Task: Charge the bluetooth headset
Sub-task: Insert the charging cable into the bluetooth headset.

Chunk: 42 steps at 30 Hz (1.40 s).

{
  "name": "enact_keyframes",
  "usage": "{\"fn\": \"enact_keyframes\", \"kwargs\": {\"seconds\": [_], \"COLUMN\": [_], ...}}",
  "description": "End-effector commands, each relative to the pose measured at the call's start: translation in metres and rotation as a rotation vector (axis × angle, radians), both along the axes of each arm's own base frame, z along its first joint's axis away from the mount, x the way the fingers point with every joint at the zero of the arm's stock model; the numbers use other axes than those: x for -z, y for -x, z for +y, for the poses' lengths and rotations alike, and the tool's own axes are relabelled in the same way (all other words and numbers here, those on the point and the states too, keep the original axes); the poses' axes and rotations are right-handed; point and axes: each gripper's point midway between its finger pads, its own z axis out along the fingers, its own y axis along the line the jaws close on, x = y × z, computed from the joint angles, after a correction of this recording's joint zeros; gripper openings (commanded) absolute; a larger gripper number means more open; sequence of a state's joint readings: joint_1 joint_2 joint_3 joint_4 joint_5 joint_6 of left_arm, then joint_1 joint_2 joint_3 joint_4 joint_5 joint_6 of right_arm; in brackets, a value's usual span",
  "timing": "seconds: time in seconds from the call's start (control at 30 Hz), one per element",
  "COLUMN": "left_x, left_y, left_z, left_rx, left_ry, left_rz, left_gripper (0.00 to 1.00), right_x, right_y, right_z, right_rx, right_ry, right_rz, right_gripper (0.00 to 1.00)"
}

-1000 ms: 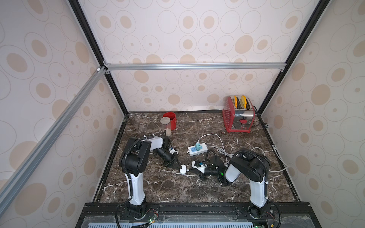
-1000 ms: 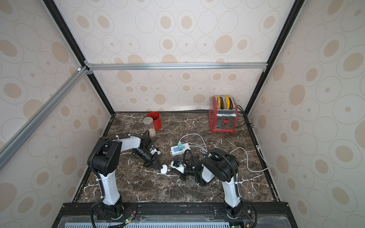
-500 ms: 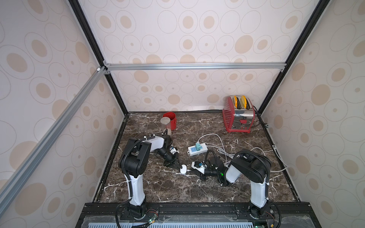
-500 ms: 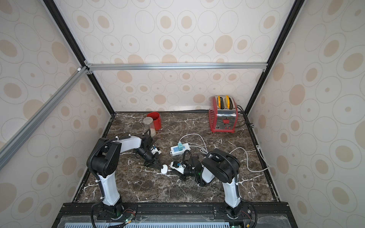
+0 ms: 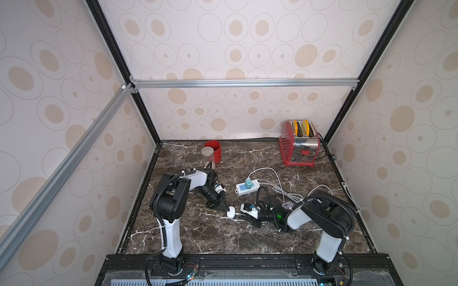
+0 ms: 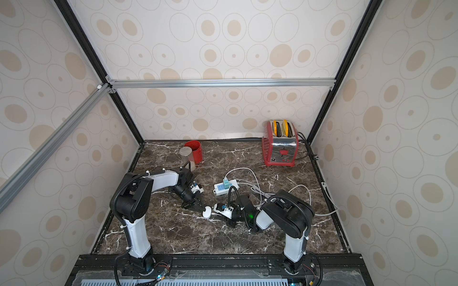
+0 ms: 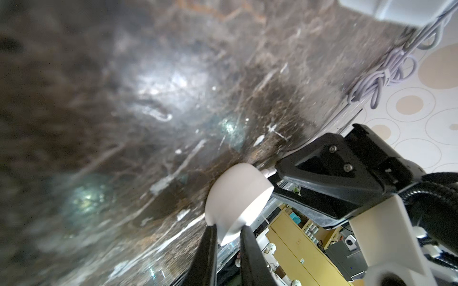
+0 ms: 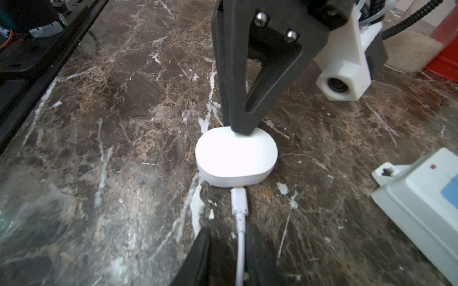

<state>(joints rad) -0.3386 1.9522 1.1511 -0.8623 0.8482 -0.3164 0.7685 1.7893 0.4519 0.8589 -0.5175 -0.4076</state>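
Marble tabletop (image 8: 124, 99) open around bluetooth headset (image 8: 235, 156), left claw (image 7: 228, 230) pinching its edge, right claw (image 8: 228, 232) released astride cable (image 8: 239, 222)

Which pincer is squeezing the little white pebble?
The left pincer: it pinches the bluetooth headset by its edge. The right pincer only straddles the white cable, jaws apart.

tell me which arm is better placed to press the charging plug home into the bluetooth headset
Right, probably. The right gripper has its jaws on either side of the cable just behind the plug, lined up with it. The left gripper is clamped on the bluetooth headset, bracing it.
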Motion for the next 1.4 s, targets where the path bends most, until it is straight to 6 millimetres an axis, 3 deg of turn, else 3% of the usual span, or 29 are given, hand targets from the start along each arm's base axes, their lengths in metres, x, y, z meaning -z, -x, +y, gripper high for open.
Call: {"fn": "enact_keyframes", "kwargs": {"seconds": [0.0,0.2,0.53,0.77,1.1,1.37], "left_x": [0.037,0.038,0.045,0.051,0.064,0.064], "left_y": [-0.008,-0.009,-0.008,-0.006,0.006,0.014], "left_z": [0.023,0.021,0.02,0.018,0.019,0.025], "left_rx": [0.053,0.053,0.059,0.056,0.024,0.027], "left_ry": [-0.163,-0.152,-0.141,-0.131,-0.126,-0.152], "left_rz": [-0.065,-0.069,-0.055,-0.039,-0.003,-0.001], "left_gripper": [0.18,0.18,0.18,0.18,0.18,0.18], "right_x": [0.015,0.014,0.02,0.009,-0.002,-0.003], "right_y": [0.007,0.004,0.008,0.001,-0.004,-0.008], "right_z": [-0.01,-0.01,0.001,0.016,0.036,0.023], "right_rx": [-0.06,-0.073,-0.123,-0.094,-0.051,0.029], "right_ry": [0.151,0.21,0.23,0.142,0.025,0.038], "right_rz": [0.006,0.017,0.024,0.018,0.022,0.006], "right_gripper": [0.27,0.15,0.06,0.0,0.0,0.0]}}
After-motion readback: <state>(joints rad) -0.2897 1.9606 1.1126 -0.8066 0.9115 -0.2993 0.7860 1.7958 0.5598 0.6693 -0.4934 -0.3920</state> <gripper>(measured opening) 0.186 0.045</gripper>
